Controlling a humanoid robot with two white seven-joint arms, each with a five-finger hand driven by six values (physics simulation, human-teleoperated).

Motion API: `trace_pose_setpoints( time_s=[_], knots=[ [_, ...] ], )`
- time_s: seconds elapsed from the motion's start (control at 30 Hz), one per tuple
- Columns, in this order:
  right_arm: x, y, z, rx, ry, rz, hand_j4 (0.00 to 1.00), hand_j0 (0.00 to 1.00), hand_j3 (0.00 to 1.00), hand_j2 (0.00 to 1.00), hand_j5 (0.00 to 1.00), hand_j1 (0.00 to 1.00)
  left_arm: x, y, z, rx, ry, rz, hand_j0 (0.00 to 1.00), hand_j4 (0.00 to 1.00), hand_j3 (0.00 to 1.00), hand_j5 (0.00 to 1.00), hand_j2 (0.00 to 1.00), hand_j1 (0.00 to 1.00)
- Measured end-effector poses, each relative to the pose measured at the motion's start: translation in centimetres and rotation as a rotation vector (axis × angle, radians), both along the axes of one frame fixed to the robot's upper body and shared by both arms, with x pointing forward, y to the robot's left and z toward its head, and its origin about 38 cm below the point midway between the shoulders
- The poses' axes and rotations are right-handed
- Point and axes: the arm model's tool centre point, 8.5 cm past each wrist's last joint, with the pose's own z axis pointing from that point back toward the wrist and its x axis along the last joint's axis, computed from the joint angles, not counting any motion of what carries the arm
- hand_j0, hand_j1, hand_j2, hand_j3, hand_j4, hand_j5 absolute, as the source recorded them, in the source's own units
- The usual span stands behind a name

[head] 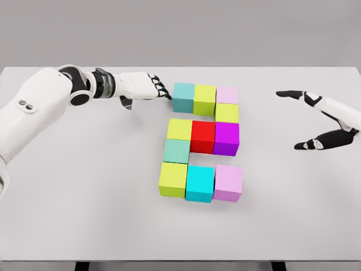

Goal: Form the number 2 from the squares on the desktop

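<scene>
Coloured cubes stand together in the middle of the white table (84, 214). The top row holds a teal cube (183, 96), a yellow-green cube (204, 99) and a pale pink cube (227, 95). Below the pink one sits a yellow-green cube (226, 113). The middle row is yellow-green (179, 129), red (202, 135) and purple (226, 138). A teal cube (176, 151) sits under its left end. The bottom row is yellow-green (173, 179), cyan (200, 183) and pink (228, 182). My left hand (153, 87) touches the top teal cube's left side, fingers extended. My right hand (307, 119) hovers open at the right.
The table's front edge runs along the bottom of the view and its far edge lies just behind the cubes. Bare tabletop lies left and right of the cube group.
</scene>
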Motion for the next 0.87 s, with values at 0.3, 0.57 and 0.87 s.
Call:
trace_pose_setpoints(
  time_s=[0.3, 0.57, 0.87],
  knots=[
    [-0.8, 2.8, -4.1, 0.173, 0.05, -0.007, 1.0, 1.0, 1.0, 1.0, 1.0, 1.0, 0.5, 6.8, 1.5, -0.003, -0.015, 0.116, 1.0, 1.0, 1.0, 1.0, 1.0, 1.0],
    [-0.6, 2.0, -4.9, 0.184, 0.069, -0.042, 1.0, 1.0, 1.0, 1.0, 1.0, 1.0, -0.4, 14.2, 1.7, 0.017, -0.012, 0.238, 1.0, 1.0, 1.0, 1.0, 1.0, 1.0],
    [-0.3, 0.8, -5.0, 0.185, 0.07, -0.079, 1.0, 1.0, 1.0, 1.0, 1.0, 1.0, -2.1, 20.1, 2.1, 0.027, -0.006, 0.327, 1.0, 1.0, 1.0, 1.0, 1.0, 1.0]
  ],
)
